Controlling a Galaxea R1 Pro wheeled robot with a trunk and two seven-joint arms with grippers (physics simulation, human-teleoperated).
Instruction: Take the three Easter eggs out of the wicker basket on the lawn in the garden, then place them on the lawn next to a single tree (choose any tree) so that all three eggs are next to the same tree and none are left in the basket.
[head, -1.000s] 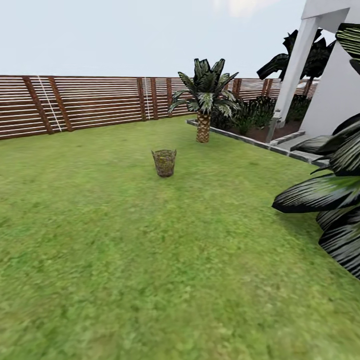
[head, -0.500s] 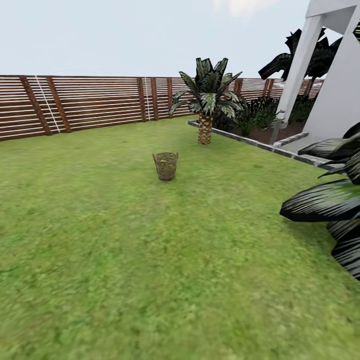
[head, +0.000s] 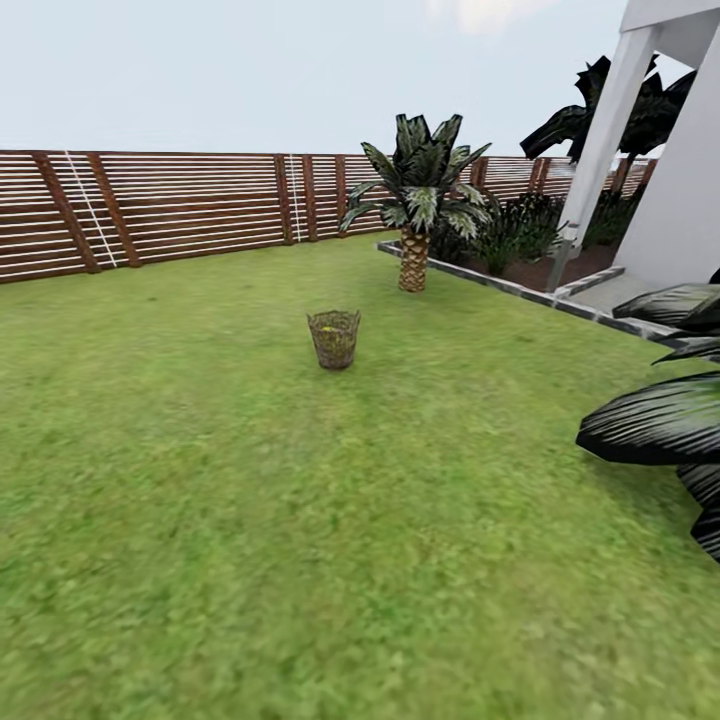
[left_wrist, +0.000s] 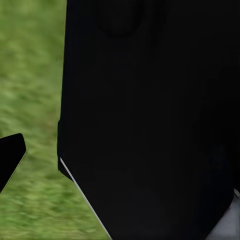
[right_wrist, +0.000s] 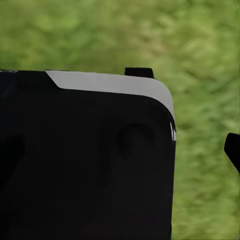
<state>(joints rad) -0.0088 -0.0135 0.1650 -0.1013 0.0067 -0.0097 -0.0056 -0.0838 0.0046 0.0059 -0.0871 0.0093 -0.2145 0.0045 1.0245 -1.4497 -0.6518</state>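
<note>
The wicker basket (head: 334, 339) stands upright on the lawn (head: 300, 540) in the middle distance of the head view, a few metres ahead. A speck of yellow (head: 325, 325) shows at its rim. It is too small to make out as one of the Easter eggs, and the weave hides the rest of the inside. A tree is in view. In each wrist view a dark part of the robot's body covers most of the picture, with blurred grass behind. One dark tip (left_wrist: 10, 155) shows in the left wrist view, and another dark tip (right_wrist: 233, 150) in the right.
A short scaly-trunked palm (head: 414, 205) grows behind the basket at a paved edge (head: 500, 285). A brown slat fence (head: 180, 205) closes the far side. A white house column (head: 605, 130) and dark palm fronds (head: 655, 425) stand at the right. Open grass lies between me and the basket.
The whole picture has shifted: the camera has moved forward and turned a little. The basket sits slightly lower in view and the dark fronds have slid toward the right edge. Nothing itself has moved.
</note>
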